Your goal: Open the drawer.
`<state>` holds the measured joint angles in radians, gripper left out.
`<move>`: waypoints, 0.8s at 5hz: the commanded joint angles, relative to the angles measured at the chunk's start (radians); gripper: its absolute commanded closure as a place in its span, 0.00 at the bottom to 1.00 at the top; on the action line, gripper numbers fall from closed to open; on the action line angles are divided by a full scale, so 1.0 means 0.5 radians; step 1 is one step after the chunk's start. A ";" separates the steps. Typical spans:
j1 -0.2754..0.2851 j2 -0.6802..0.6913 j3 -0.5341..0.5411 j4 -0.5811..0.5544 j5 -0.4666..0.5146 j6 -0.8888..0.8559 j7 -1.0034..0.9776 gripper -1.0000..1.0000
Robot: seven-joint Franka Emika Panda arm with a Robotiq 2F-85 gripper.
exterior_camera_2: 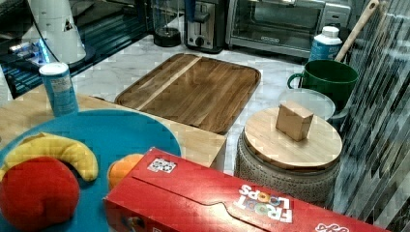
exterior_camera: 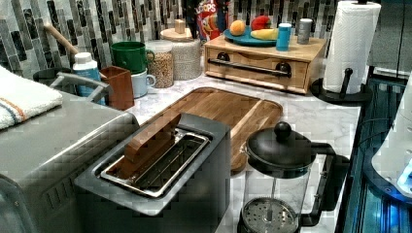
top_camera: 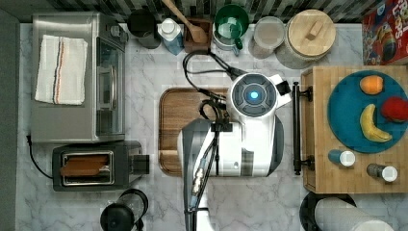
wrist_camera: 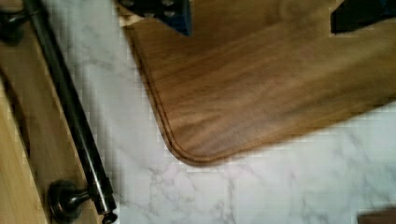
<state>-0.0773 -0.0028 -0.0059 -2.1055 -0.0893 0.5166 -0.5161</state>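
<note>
Found the end effector (wrist_camera: 261, 18) released, fingers (wrist_camera: 161, 14) spread wide with nothing between them, hanging over a rounded corner of the dark tray (wrist_camera: 261, 93). Judged that spread as readiness to straddle a thin bar, not yet to hold anything. Located the drawer (exterior_camera: 252, 59) at 3 o'clock from the arm's wrist (top_camera: 253, 94) in the top view, shut, front panel flush with its bamboo box (exterior_camera: 311, 48) in the left view. Noted the black handle (top_camera: 296, 127) running from 12 to 6 o'clock along that panel in the top view, facing the tray, apart from the end effector, with a strip of marble worktop (wrist_camera: 280, 186) between tray edge and bar. Read that facing as the reason for an approach from the tray side: a pull toward 9 o'clock in the top view would slide the drawer out over bare marble. Noted the blue plate (top_camera: 344, 110) of fruit (top_camera: 374, 124) and two shakers (top_camera: 341, 157) on the box's top, not on the drawer, so unlikely to be disturbed by a level pull. Judged the task not yet begun: no contact with the handle.
</note>
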 commanded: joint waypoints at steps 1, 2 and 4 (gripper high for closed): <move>-0.029 0.014 -0.232 -0.043 -0.288 0.150 -0.667 0.00; -0.106 0.041 -0.238 -0.081 -0.319 0.302 -0.854 0.00; -0.182 0.129 -0.246 -0.087 -0.310 0.439 -1.038 0.00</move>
<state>-0.1731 0.0404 -0.1370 -2.1504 -0.2231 0.7144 -0.9873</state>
